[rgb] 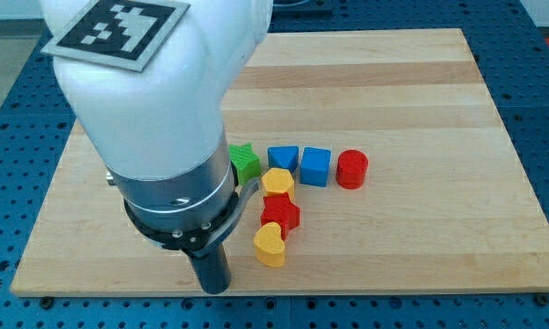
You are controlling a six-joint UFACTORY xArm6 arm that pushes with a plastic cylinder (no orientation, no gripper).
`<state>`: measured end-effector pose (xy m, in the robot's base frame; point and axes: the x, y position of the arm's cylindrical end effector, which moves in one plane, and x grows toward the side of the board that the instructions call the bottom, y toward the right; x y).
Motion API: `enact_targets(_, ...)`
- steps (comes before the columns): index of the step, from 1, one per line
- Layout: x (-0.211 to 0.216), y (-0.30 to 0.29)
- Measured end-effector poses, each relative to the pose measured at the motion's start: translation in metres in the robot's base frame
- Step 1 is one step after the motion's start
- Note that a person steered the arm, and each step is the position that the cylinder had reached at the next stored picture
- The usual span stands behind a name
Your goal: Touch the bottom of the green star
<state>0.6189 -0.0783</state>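
The green star (246, 162) lies near the middle of the wooden board (420, 100), partly hidden on its left by my arm's white and grey body. My tip (216, 289) is at the end of the dark rod near the board's bottom edge. It is well below the green star and a little to its left, apart from it. The tip is just left of the yellow heart (270, 245) and does not touch it.
A blue triangular block (283, 159), a blue cube (316, 166) and a red cylinder (352, 169) stand in a row to the right of the star. A yellow hexagon (277, 181) and a red star (280, 214) lie in a column below them.
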Motion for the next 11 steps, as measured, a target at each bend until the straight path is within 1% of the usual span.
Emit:
enact_targets(1, -0.012, -0.002)
enact_targets(5, -0.039, -0.008)
enact_targets(7, -0.087, -0.008)
enact_targets(8, -0.087, -0.008)
enact_targets(10, -0.1, 0.022)
enact_targets(11, -0.132, 0.023)
